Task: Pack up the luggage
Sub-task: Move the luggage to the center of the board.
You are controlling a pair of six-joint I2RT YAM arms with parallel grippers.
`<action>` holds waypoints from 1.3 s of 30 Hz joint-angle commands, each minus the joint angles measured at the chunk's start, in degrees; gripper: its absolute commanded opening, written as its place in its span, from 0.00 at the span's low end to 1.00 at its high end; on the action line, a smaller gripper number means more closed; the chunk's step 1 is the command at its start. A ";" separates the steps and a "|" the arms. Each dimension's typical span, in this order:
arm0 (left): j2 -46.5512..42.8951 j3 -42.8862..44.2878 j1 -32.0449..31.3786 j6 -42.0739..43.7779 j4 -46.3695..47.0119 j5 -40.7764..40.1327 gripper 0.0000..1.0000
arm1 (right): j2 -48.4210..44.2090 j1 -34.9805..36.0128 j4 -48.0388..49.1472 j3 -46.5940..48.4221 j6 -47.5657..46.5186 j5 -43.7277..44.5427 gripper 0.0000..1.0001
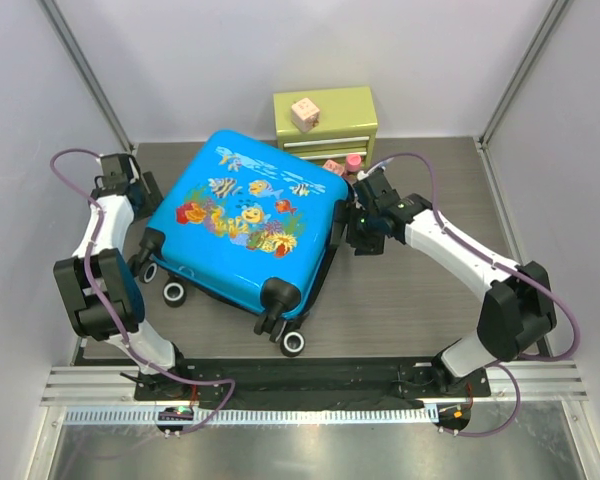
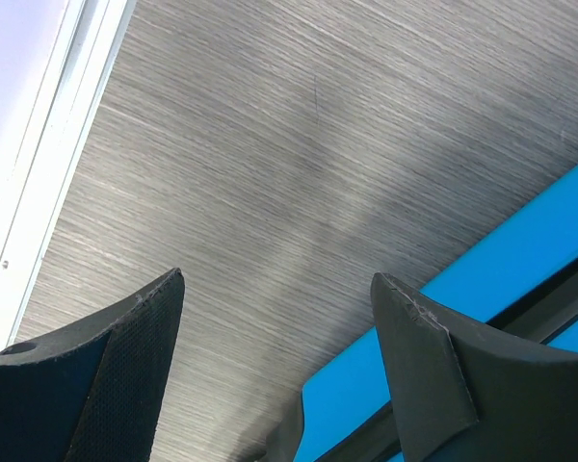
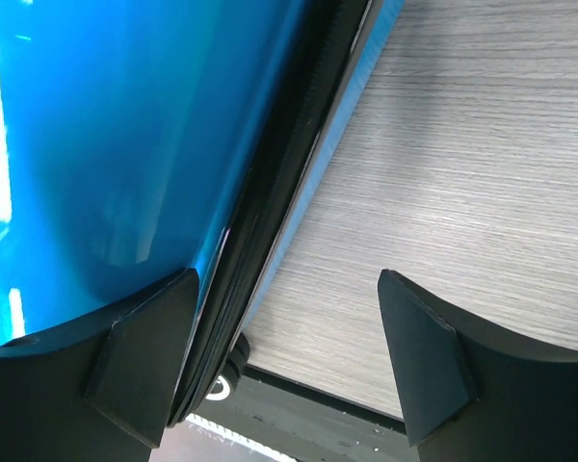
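The luggage (image 1: 245,220) is a bright blue hard-shell suitcase with a fish-and-coral print. It lies flat in the middle of the table, lid down, with its black wheels (image 1: 293,343) toward the arms. My left gripper (image 1: 145,200) sits at its left edge. In the left wrist view this gripper (image 2: 277,289) is open over bare table, with the blue shell (image 2: 520,250) at the lower right by the right finger. My right gripper (image 1: 353,222) is at the luggage's right edge. It (image 3: 287,289) is also open, its left finger against the blue shell (image 3: 106,144) beside the dark seam (image 3: 279,164).
A small green drawer chest (image 1: 325,125) stands behind the luggage with a pink block (image 1: 304,112) on top. Small pink items (image 1: 342,164) lie in front of it. Grey walls close in the table on three sides. The black base rail (image 1: 310,375) runs along the near edge.
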 commanded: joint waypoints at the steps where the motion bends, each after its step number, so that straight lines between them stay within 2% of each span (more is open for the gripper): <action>1: -4.74 -2.43 -7.01 0.49 -9.73 12.73 0.80 | -3.72 3.82 18.21 4.52 2.45 -6.36 0.84; 11: -3.42 -2.25 -7.01 0.23 -10.78 11.94 0.80 | -2.14 3.74 18.04 -3.92 3.59 -0.03 0.79; 19: -4.03 -2.69 -7.01 0.67 -10.70 11.59 0.80 | -0.38 3.65 22.96 -7.88 2.36 0.50 0.76; 22: -4.47 -3.13 -6.93 0.67 -10.69 11.50 0.80 | 0.93 3.65 22.61 -7.18 2.27 0.32 0.60; 23: -4.73 -3.31 -7.01 0.67 -10.69 11.42 0.80 | 1.46 3.65 21.91 -7.09 2.18 0.32 0.44; 25: -5.09 -4.09 -7.01 0.58 -10.61 11.24 0.80 | 1.55 3.65 20.59 -6.56 2.27 0.67 0.26; 26: -5.78 -4.45 -7.10 0.49 -10.43 11.24 0.80 | 1.81 3.65 18.93 -6.39 2.27 1.02 0.12; 28: -6.40 -5.32 -7.01 -0.03 -10.34 11.41 0.80 | 1.73 3.65 17.08 -5.68 1.92 2.42 0.03; 32: -8.95 -6.65 -7.71 -0.91 -10.25 11.59 0.80 | 0.50 3.65 12.08 -5.16 1.74 4.97 0.01; 39: -12.38 -9.63 -13.25 -2.14 -10.96 10.98 0.79 | -4.59 3.47 4.34 -5.94 3.15 11.30 0.01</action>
